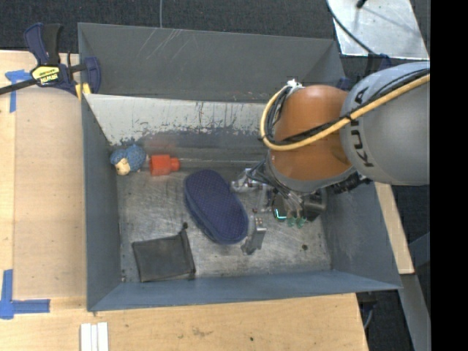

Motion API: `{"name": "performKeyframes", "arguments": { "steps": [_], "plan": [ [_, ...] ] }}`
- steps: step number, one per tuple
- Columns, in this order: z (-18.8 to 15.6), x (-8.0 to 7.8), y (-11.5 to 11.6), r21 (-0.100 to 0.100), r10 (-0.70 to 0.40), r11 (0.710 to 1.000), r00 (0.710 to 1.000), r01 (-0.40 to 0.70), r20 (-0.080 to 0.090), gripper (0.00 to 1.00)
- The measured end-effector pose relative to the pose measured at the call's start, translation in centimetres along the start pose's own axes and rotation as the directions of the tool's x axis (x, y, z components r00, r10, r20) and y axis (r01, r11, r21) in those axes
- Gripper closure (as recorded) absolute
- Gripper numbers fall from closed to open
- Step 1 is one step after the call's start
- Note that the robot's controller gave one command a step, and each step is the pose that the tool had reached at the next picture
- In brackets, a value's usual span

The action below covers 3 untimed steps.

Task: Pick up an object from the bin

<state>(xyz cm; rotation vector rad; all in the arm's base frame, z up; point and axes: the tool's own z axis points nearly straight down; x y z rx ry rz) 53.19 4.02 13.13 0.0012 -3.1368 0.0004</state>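
The arm's orange cover point(307, 137) hides the back right corner of the bin point(102, 218).

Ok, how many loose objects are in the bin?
4: blue-and-tan toy back left, orange block beside it, dark blue oval centre, dark square pad front left. The arm may hide more.

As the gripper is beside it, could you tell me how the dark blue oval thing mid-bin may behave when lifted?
The dark blue oval thing looks finely textured, so it probably will not slip easily. Its domed, rounded shape suggests it may rock or turn if pushed at one end. It lies flat on the bin floor, so tipping seems unlikely.
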Motion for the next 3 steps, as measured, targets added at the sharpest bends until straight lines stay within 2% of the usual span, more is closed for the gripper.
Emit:
{"name": "performKeyframes", "arguments": {
  "steps": [1, 2, 3],
  "plan": [
    [5.4, 0.4, 3.9, -0.004, 0.225, 0.974, 0.974, -0.225, 0.032, 0.0],
    [5.0, -0.1, 3.9, -0.01, 0.226, 0.974, 0.973, -0.225, 0.049, 1.0],
    [-10.1, -0.1, 4.5, -0.006, 0.275, 0.962, 0.961, -0.275, 0.015, 1.0]
  ]
}}
